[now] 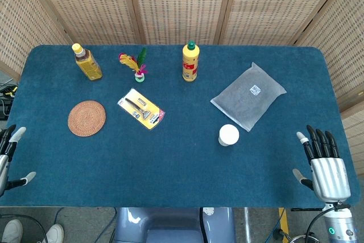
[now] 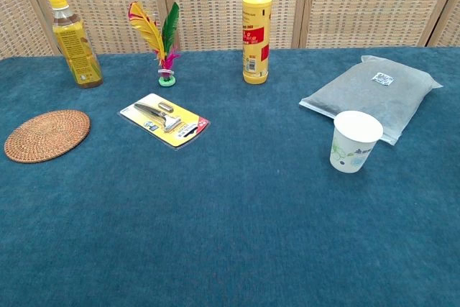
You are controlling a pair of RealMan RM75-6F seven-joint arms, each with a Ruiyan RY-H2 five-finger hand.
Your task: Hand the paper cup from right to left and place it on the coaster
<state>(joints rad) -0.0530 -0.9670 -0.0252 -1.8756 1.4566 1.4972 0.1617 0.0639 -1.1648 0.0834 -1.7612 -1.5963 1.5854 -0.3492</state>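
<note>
A white paper cup (image 1: 228, 135) (image 2: 354, 141) stands upright on the blue table, right of centre, just in front of a grey bag. The round woven coaster (image 1: 87, 118) (image 2: 47, 134) lies flat on the left side with nothing on it. My right hand (image 1: 323, 162) is held above the table's near right edge, fingers apart and empty, well to the right of the cup. My left hand (image 1: 10, 155) shows partly at the near left edge, fingers spread and empty, below and left of the coaster. Neither hand appears in the chest view.
A grey plastic bag (image 1: 248, 95) (image 2: 371, 96) lies behind the cup. A yellow bottle (image 1: 190, 61) (image 2: 256, 31), a feather shuttlecock (image 1: 136, 65) (image 2: 162, 42) and a tea bottle (image 1: 86, 61) (image 2: 74, 40) stand along the back. A carded tool pack (image 1: 141, 108) (image 2: 164, 118) lies right of the coaster.
</note>
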